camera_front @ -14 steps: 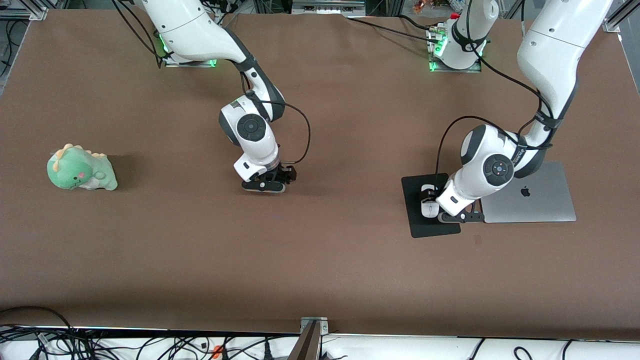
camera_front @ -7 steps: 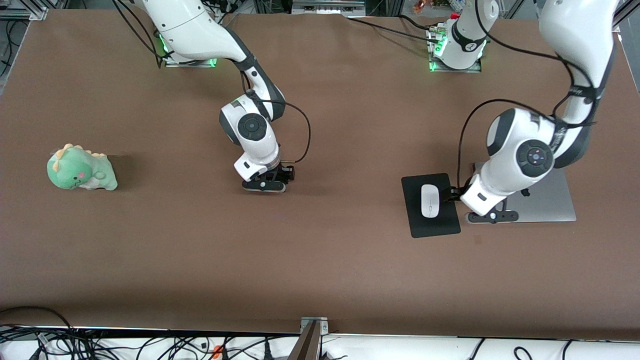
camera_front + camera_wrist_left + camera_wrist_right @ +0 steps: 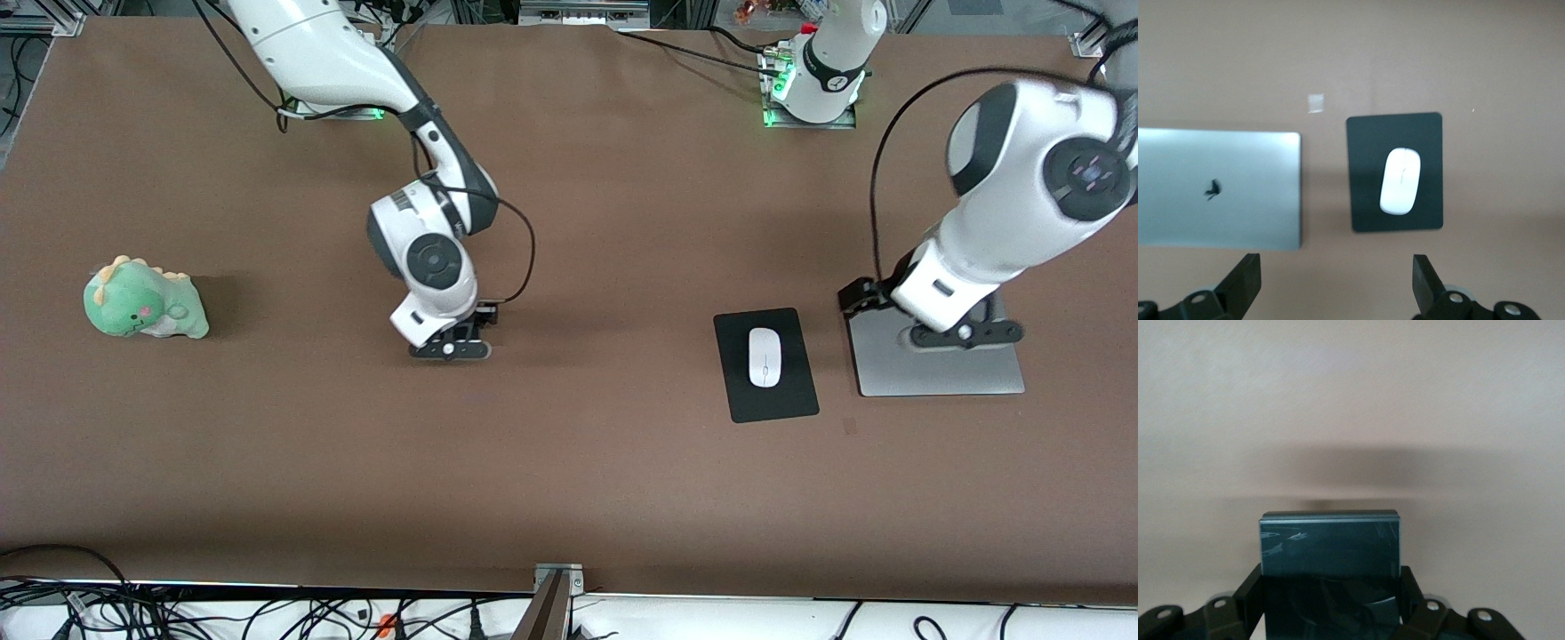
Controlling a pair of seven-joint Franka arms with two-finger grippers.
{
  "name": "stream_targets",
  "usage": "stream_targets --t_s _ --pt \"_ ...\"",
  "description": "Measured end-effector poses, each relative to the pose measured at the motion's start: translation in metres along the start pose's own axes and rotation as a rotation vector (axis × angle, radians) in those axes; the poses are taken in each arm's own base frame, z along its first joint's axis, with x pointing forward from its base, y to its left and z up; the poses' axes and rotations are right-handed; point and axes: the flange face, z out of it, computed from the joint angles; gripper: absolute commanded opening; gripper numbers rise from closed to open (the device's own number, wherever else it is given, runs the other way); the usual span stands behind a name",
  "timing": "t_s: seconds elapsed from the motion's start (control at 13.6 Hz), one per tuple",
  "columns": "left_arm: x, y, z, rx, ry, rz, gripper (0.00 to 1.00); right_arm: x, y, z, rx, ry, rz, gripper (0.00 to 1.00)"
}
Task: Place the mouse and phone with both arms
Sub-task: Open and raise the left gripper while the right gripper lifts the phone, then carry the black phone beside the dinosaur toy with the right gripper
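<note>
The white mouse lies on the black mouse pad toward the left arm's end of the table; both also show in the left wrist view, the mouse on the pad. My left gripper is open and empty, up over the silver laptop; in its wrist view nothing lies between the fingers. My right gripper is low over the middle of the table. In the right wrist view it is shut on the black phone, which sticks out past the fingers.
A closed silver laptop lies beside the mouse pad, toward the left arm's end; it shows in the left wrist view. A green dinosaur plush sits at the right arm's end. A small mark is on the table near the pad.
My left gripper has let go of the mouse, risen and moved off the pad to over the laptop. My right gripper has shifted slightly toward the front camera with the phone.
</note>
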Motion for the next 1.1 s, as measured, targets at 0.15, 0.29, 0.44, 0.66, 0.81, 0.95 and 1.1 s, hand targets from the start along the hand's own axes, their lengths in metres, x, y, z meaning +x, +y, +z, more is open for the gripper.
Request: stream_targets --t_s 0.15,0.29,0.44,0.66,0.81,0.95,1.1 --pt "-0.018 -0.008 -0.03 0.022 -0.005 0.003 1.0 0.016 0.048 -0.01 0.005 -0.016 -0.052 0.27" --pt "-0.037 -0.008 -0.058 0.036 0.004 0.004 1.0 0.023 0.089 -0.011 0.01 -0.033 -0.067 0.27" --pt "-0.055 -0.009 -0.091 0.03 0.025 -0.002 1.0 0.021 0.123 -0.007 0.016 -0.042 -0.066 0.27" --pt "-0.066 -0.031 -0.13 0.013 0.037 -0.016 1.0 0.01 0.204 0.008 0.038 -0.028 -0.063 0.27" --pt "-0.064 -0.044 -0.129 0.004 0.025 -0.029 1.0 -0.004 0.272 0.023 0.054 -0.043 -0.017 0.27" --pt "-0.059 -0.049 -0.118 0.002 0.002 -0.035 1.0 -0.016 0.326 0.037 0.079 -0.027 0.034 0.27" --pt "-0.056 -0.049 -0.106 0.002 -0.016 -0.034 1.0 -0.026 0.352 0.058 0.093 0.037 0.062 0.27"
